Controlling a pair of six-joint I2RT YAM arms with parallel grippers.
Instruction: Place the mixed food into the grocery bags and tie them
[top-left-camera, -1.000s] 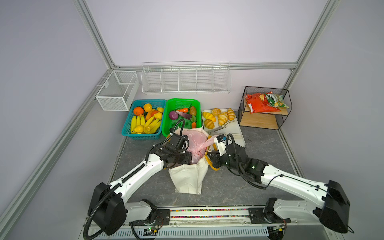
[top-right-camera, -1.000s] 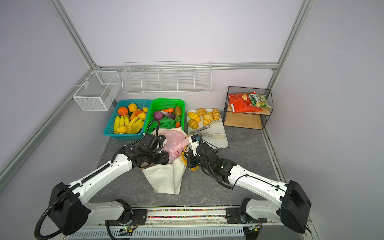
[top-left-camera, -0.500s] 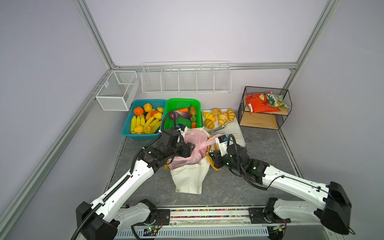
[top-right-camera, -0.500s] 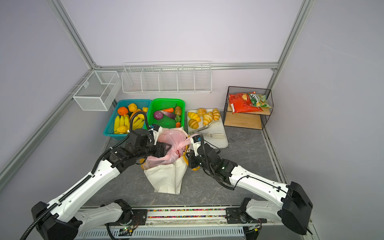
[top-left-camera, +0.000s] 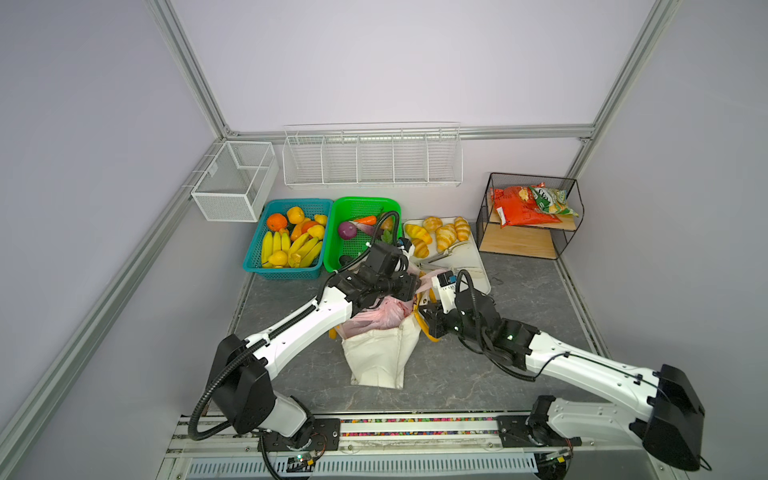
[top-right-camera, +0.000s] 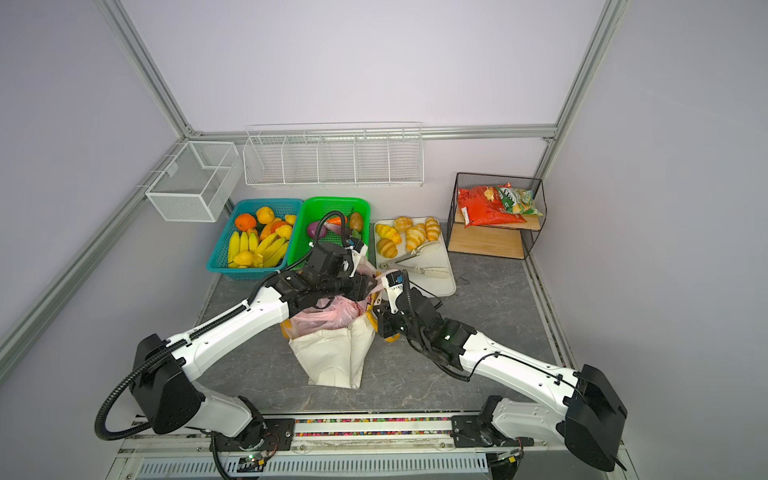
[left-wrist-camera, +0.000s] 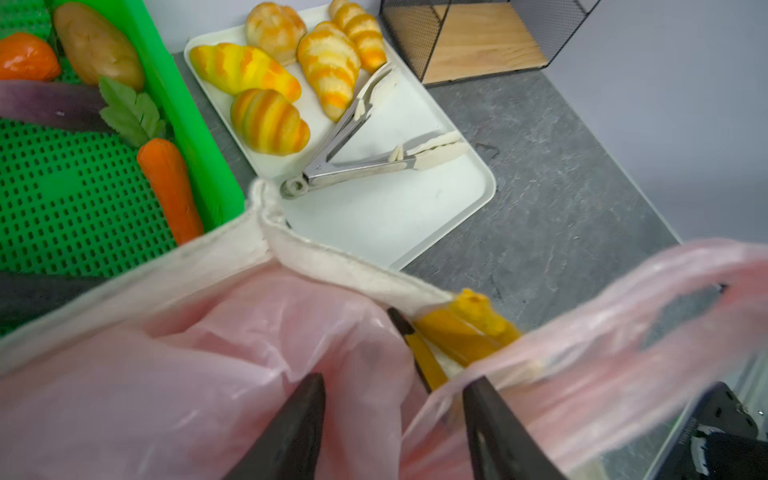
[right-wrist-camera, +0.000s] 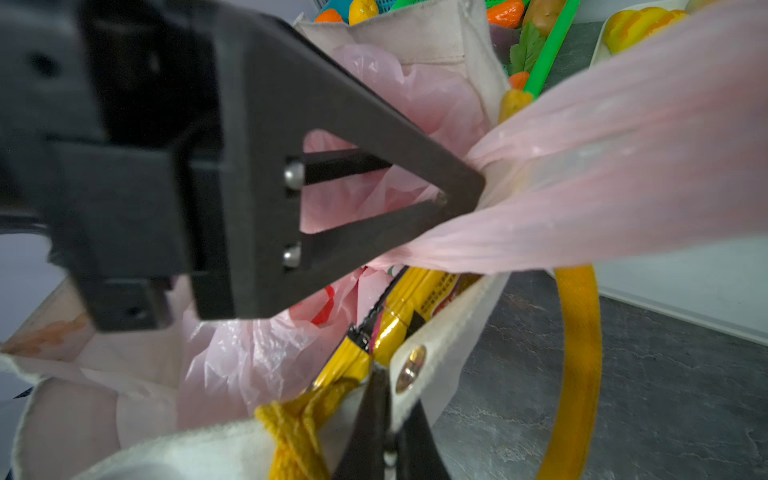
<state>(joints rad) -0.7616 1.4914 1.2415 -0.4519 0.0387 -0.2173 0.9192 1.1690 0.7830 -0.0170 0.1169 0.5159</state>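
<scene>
We are gripping the canvas tote (top-left-camera: 378, 353), pink plastic bag (top-left-camera: 384, 312) inside
right gripper (right-wrist-camera: 390, 397) is clamping the tote's rim; left gripper (left-wrist-camera: 395, 384) is moving, jaws apart, amid pink plastic; yellow snack packet (right-wrist-camera: 401, 305) is lying inside

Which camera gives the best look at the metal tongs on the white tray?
The left wrist view: the tongs lie large and sharp, spread open on the white tray. In both top views the tongs look small. The right wrist view misses them.
</scene>
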